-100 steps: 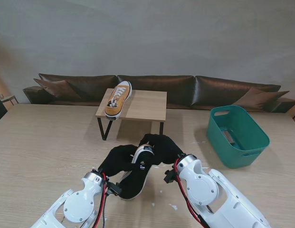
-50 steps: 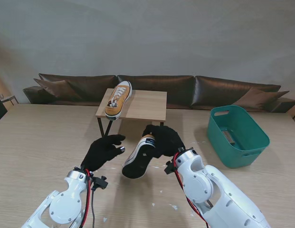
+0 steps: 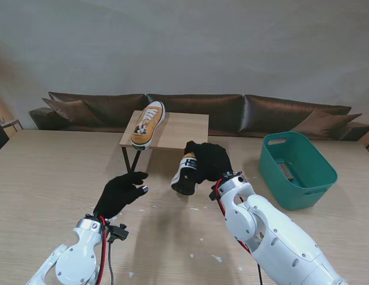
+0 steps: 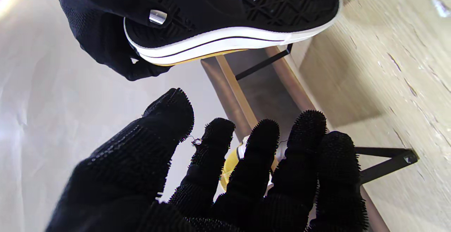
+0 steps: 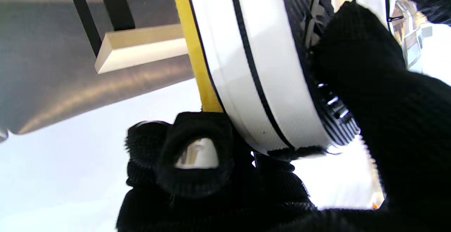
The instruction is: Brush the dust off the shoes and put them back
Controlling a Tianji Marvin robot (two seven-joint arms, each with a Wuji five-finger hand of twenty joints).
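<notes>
Now the put-back step looks under way. Centre of the stand view: the right hand (image 3: 209, 160) grips the second shoe (image 3: 185, 173), fingers (image 5: 192, 151) wrapped round its heel end, thumb pressed on the black tread; the shoe hangs clear of the desk (image 3: 47, 178), sole turned toward the camera, just in front of the small wooden rack (image 3: 184, 132). The first shoe (image 3: 147, 123), yellow canvas with white laces, sits on the rack's left part, heel overhanging the near edge. The right part of the rack top shows bare wood. Lower left of centre, the left hand (image 3: 120, 191) hovers above the desk with fingers spread, holding nothing; its wrist view shows bristly glove fingertips (image 4: 262, 137), which I take for the brushing surface. Teal bin (image 3: 298, 169) at right of frame, well apart from both hands. White flecks lie scattered on the desk near the arms. Judgement: brushing of this shoe seems finished. The next move calls for carrying it over the bare side of the rack, turning the sole downward, setting it beside its mate, and only then loosening the grip.
</notes>
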